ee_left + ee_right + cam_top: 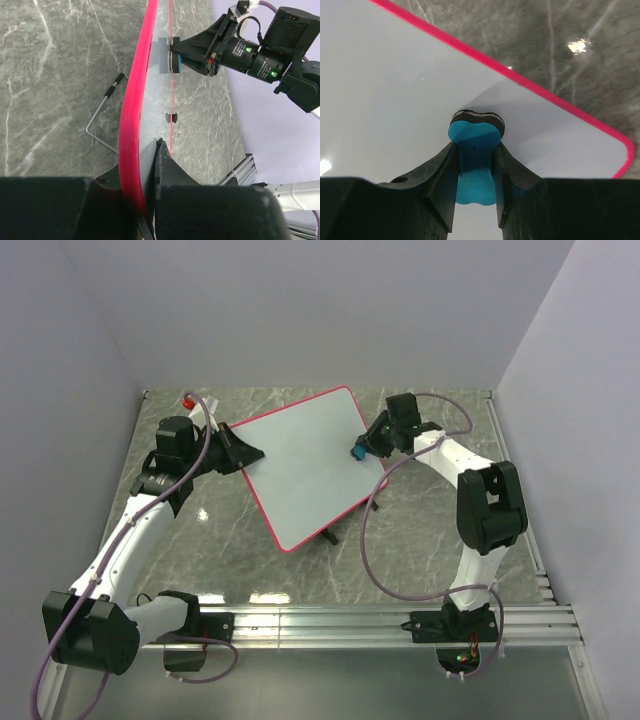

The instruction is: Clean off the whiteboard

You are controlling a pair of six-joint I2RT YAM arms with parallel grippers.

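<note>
The whiteboard [305,465], white with a thin red-pink frame, is held tilted above the marble table. Its face looks clean in all views. My left gripper [245,453] is shut on its left edge; in the left wrist view the red frame [131,145] runs between the jaws. My right gripper [362,449] is shut on a small blue eraser [474,150] and presses its dark felt end [478,120] against the board face near the right edge. The eraser also shows in the left wrist view [167,56]. Two black feet show under the board's near edge.
A red-capped marker [189,400] lies at the back left of the table. A bent metal wire stand [102,116] lies on the table under the board. Grey walls close in the back and sides. An aluminium rail [380,620] runs along the near edge.
</note>
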